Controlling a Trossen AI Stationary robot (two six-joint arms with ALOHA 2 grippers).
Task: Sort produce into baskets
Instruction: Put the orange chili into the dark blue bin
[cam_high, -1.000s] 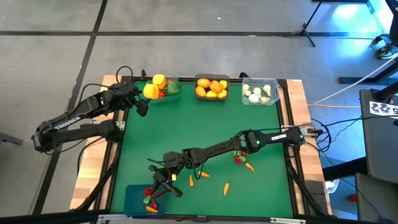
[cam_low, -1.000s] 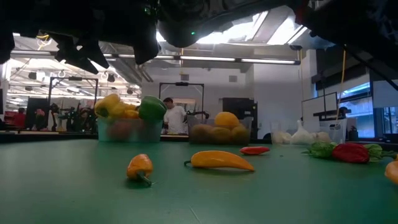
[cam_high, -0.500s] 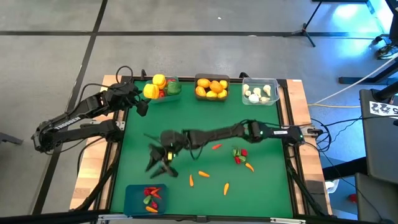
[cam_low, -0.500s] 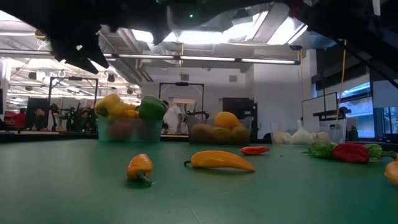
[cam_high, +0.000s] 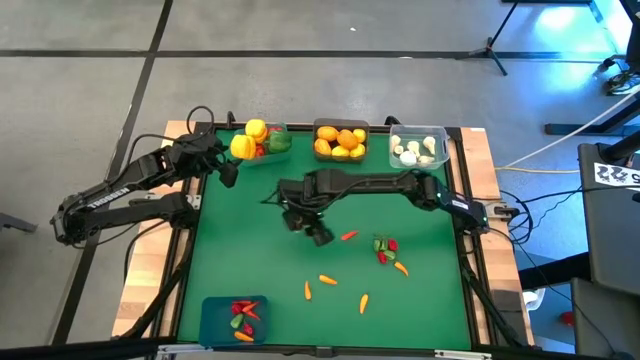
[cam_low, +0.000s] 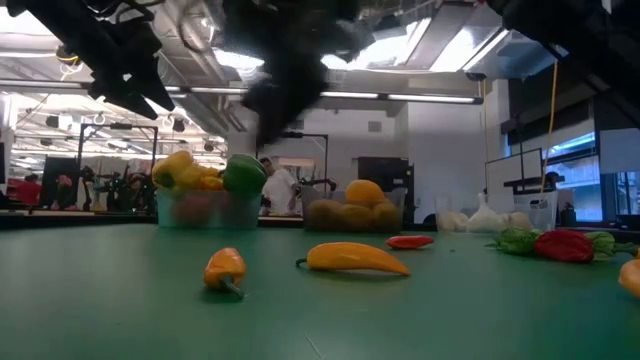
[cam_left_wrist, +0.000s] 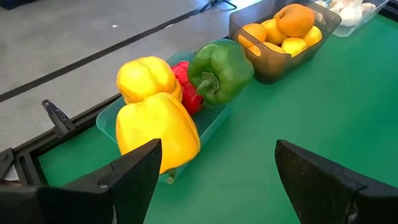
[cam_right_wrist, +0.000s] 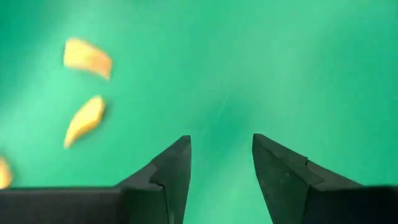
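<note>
The desk (cam_high: 220, 250) lies bare on its left only between the front and rear bins; the right arm (cam_high: 380, 185) stretches across the middle, barring the way to the rear bins (cam_high: 340, 140); loose chillies and carrots (cam_high: 385, 250) clutter the right front.

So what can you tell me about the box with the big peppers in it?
The pepper bin is a see-through teal plastic box, rectangular, sitting flat at the far left of the green mat, first in a row with two other bins. It is overfull: two yellow peppers, a green pepper and a red one are heaped above its rim. The open left pincer hovers close in front of it, not touching.
</note>
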